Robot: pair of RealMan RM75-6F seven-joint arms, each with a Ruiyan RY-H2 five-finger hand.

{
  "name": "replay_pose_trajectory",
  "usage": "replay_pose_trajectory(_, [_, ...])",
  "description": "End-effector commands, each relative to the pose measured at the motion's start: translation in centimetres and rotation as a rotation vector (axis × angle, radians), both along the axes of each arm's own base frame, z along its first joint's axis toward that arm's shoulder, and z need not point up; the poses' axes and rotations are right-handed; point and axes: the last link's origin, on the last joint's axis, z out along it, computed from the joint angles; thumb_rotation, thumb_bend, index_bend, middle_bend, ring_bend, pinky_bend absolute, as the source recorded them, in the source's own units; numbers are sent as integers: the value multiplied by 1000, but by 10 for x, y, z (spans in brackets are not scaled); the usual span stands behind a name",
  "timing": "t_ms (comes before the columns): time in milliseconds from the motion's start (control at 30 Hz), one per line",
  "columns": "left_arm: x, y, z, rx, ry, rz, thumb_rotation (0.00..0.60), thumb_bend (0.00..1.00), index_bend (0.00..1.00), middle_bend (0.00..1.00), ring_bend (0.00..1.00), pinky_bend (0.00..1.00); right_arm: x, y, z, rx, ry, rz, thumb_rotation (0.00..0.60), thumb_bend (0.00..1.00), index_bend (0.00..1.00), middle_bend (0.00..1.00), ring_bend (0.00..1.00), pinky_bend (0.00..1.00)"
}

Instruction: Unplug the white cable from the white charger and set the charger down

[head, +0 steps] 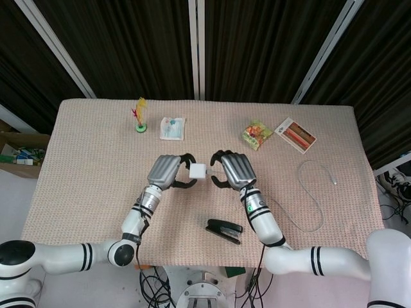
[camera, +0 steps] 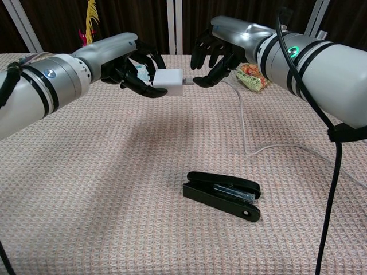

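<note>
My left hand [head: 166, 172] [camera: 123, 57] holds the white charger [head: 198, 171] [camera: 170, 82] in its fingertips, above the middle of the table. The white cable [camera: 245, 129] [head: 307, 218] is plugged into the charger's right side. It hangs down to the cloth and trails off to the right. My right hand [head: 234, 169] [camera: 229, 43] is just right of the charger, fingers spread and curled. Its thumb tip is at the cable's plug [camera: 189, 82] while the other fingers stay above it, so nothing is gripped.
A black stapler [head: 224, 230] [camera: 222, 195] lies near the front edge, below the hands. At the back are a snack packet [head: 255, 135] [camera: 252, 77], a striped card [head: 295, 135], a white packet [head: 172, 128] and a feather shuttlecock [head: 139, 117]. The woven tablecloth [head: 83, 167] covers the table.
</note>
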Motion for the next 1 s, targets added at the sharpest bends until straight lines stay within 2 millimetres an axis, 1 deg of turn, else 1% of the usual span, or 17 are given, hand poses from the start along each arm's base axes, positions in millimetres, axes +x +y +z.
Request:
replay_pose_trajectory(33, [2,0,0,2,-4,-4,525,380,596,571,805,993,1,-1,-2,0,1,-4,600,331,509,374,300,475])
replay_pose_trajectory(367, [9,0,0,13,3,-21,521,380,596,571,805,993,2,-1,-6,21,-15,-16,600,336,542,389,300,475])
replay_pose_trajectory(933, [13,-4,1,19,12,-42,522,380,596,569,804,992,0,-2,-7,27,-21,-31,600,353,546,404,302,475])
replay_pose_trajectory(1000, [13,-4,1,19,13,-42,524,379,596,569,804,992,0,-2,-8,29,-21,-32,600,388,573,416,306,475])
